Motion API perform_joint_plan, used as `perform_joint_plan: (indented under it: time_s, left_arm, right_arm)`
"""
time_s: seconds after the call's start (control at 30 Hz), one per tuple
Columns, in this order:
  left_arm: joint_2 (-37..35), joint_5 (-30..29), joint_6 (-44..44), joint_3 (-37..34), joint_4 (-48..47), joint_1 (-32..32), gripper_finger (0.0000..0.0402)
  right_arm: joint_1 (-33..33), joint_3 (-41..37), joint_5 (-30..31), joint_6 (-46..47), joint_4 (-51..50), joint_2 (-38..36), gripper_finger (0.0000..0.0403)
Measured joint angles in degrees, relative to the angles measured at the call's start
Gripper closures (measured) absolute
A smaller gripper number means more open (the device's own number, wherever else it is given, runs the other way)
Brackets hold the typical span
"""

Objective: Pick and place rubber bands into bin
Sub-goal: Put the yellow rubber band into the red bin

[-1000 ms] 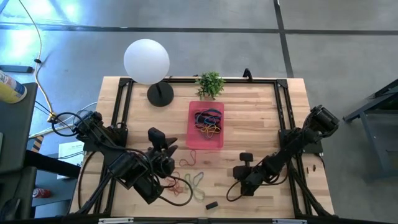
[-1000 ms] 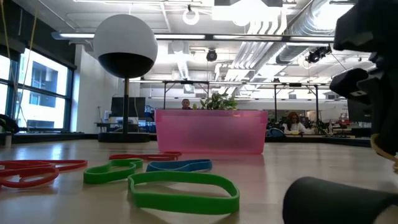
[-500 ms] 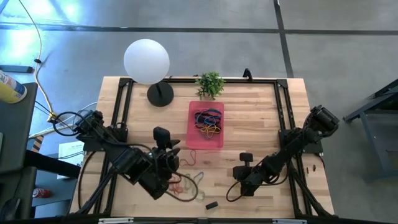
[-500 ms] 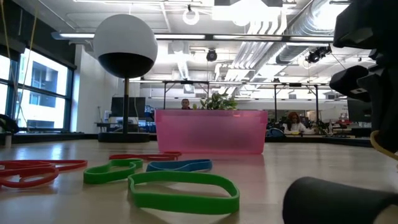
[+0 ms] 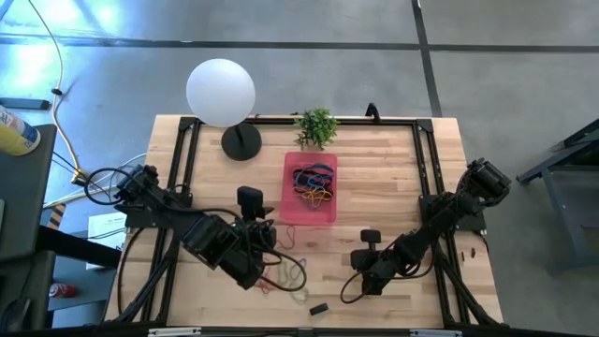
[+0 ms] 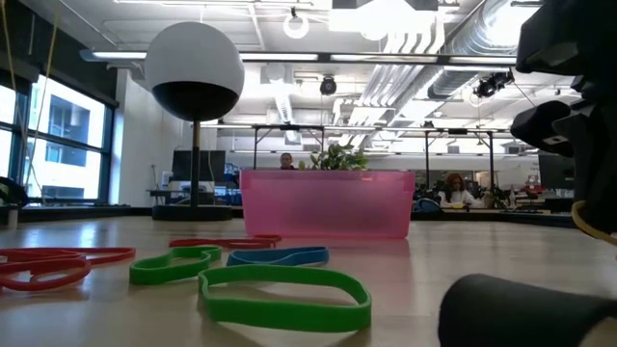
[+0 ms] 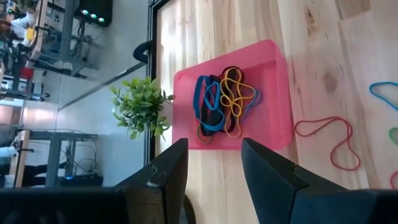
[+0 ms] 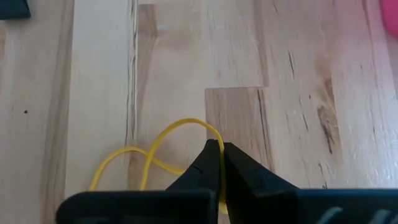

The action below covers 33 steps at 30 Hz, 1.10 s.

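The pink bin lies at the table's middle with several rubber bands inside; it also shows in the low view as the bin. Loose bands lie near the table's near edge: green, blue, red, and a red one beside the bin. My left gripper hovers open just left of the bin's near end, its fingers pointing at the bin. My right gripper sits low to the right of the loose bands, shut on a yellow band. My right gripper pinches the yellow rubber band between its two shut fingertips, at one side of its loop. The fingers come down on it at a slant. The rest of the band lies slack and twisted on the wood.
A white globe lamp and a small green plant stand at the far edge. A small black block lies near the near edge and looms in the low view as a dark shape. Bare wood lies right of the bin.
My left gripper has barely shifted, staying near the bin's near-left corner. My right arm and the bands on the table have kept still.
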Motion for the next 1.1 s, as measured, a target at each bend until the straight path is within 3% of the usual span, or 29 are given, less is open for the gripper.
perform_joint_plan:
  time_s: [1.1]
  left_arm:
    - [1.93, 2.36, 0.77, 0.04, -0.31, -0.02, 0.0263]
  right_arm:
    - [-0.02, 0.00, 1.01, 0.87, 0.26, -0.05, 0.0402]
